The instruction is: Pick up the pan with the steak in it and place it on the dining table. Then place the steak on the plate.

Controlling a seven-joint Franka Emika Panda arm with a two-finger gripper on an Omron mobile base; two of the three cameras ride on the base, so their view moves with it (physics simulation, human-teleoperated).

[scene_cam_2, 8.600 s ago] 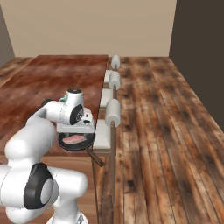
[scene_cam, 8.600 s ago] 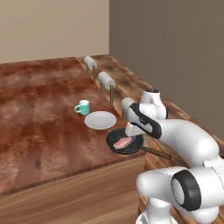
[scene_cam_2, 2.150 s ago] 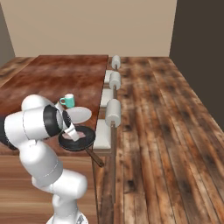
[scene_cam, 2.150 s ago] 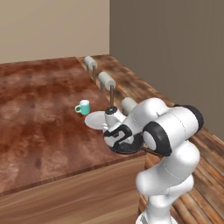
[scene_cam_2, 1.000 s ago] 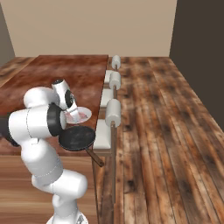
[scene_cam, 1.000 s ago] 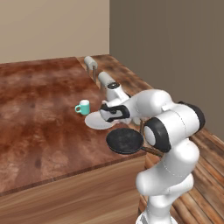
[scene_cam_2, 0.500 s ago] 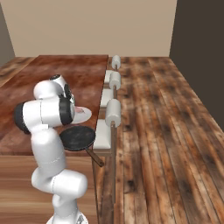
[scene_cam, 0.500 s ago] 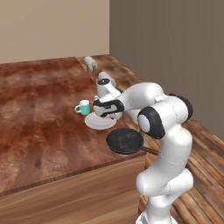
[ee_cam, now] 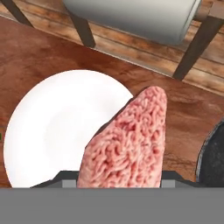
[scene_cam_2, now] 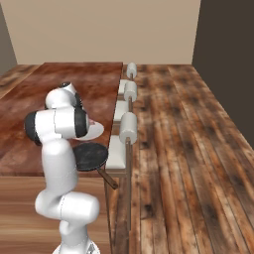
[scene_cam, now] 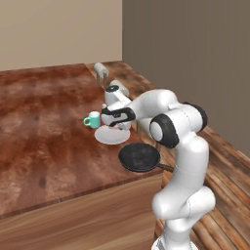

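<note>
The pinkish-red steak (ee_cam: 129, 144) hangs between my gripper's (ee_cam: 116, 180) fingers, which are shut on it. Just below and to its left in the hand view lies the white plate (ee_cam: 52, 127). The left base view shows my gripper (scene_cam: 117, 126) pointing down over the plate (scene_cam: 111, 137) on the dining table (scene_cam: 44, 141). The black pan (scene_cam: 139, 157) sits on the table's near corner with nothing in it, and its wooden handle (scene_cam_2: 107, 178) sticks out past the edge. The pan's rim (ee_cam: 213, 157) shows at the right of the hand view.
A teal mug (scene_cam: 92, 119) stands just left of the plate. Stools with grey cylindrical backrests (scene_cam_2: 128, 127) line the table's right side, one close behind the plate (ee_cam: 131, 17). The table's broad left part is bare wood.
My gripper lifted the steak out of the pan and carried it left and farther away, to a spot over the plate. The pan stayed put.
</note>
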